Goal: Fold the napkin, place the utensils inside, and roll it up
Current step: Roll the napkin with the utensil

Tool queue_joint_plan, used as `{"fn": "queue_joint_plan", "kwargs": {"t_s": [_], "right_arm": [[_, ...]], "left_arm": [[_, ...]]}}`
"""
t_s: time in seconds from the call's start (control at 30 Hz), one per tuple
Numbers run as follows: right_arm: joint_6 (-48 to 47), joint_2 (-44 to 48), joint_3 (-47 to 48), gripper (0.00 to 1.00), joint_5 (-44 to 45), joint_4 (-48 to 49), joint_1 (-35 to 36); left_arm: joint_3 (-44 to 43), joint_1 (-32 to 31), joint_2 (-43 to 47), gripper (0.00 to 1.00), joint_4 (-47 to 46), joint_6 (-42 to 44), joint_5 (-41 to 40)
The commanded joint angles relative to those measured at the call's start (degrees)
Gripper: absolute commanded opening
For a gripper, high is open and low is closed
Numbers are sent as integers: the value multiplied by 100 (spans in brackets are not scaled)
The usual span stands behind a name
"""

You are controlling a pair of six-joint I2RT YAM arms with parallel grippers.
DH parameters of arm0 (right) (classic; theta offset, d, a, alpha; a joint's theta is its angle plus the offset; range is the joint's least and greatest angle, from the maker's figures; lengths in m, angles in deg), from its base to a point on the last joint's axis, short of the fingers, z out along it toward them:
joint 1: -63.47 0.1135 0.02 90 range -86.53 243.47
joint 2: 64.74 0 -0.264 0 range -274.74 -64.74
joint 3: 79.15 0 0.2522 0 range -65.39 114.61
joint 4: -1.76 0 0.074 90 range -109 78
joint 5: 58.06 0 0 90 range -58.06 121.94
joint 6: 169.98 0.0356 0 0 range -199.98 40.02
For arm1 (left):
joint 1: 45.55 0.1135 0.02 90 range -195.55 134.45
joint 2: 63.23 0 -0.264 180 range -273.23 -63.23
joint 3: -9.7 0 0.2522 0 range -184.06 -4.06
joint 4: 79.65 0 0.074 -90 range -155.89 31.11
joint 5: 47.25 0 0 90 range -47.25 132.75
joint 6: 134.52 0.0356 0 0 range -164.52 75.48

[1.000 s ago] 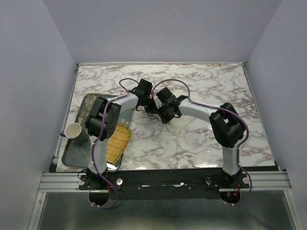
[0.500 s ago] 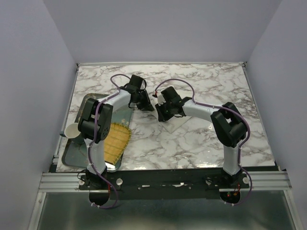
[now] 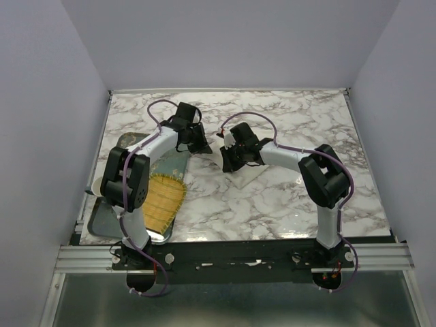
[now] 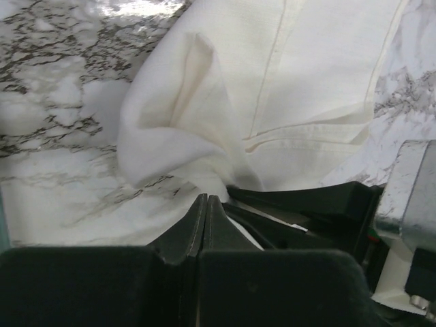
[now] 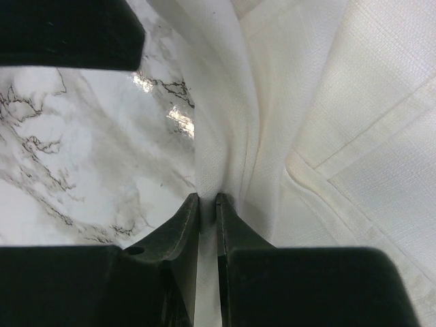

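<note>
Though unclear overhead, napkin [image 5: 306, 102] between fingers [image 5: 180, 238]

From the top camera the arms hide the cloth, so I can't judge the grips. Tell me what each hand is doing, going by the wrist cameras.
Observer: The right hand is pinched shut on a raised ridge of the napkin.
Operator: Now give me the left.
Observer: The left hand is shut, its tips pressed together. I cannot tell whether any cloth is caught between them.
Operator: Describe the cloth near it.
Observer: A bunched fold stands just past its tips, with a flat stitched hem beyond, all lying on the marble table.
</note>
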Motion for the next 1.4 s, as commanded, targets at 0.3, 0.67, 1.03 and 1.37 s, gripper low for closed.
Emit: {"fn": "queue_joint_plan", "kwargs": {"t_s": [0.3, 0.67, 1.03, 1.37], "right_arm": [[-96, -716, -377, 0, 87, -972, 52], [-114, -813, -342, 0, -71, -999, 61], [-149, -866, -307, 1, -168, -1016, 61], [-17, -989, -210, 0, -502, -1016, 52]], "left_arm": [[-32, 170, -18, 0, 280, 158, -732], [-718, 83, -835, 0, 201, -9, -476], [-833, 21, -1257, 0, 219, -18, -546], [-974, -49, -468, 27, 667, 377, -1346]]}}
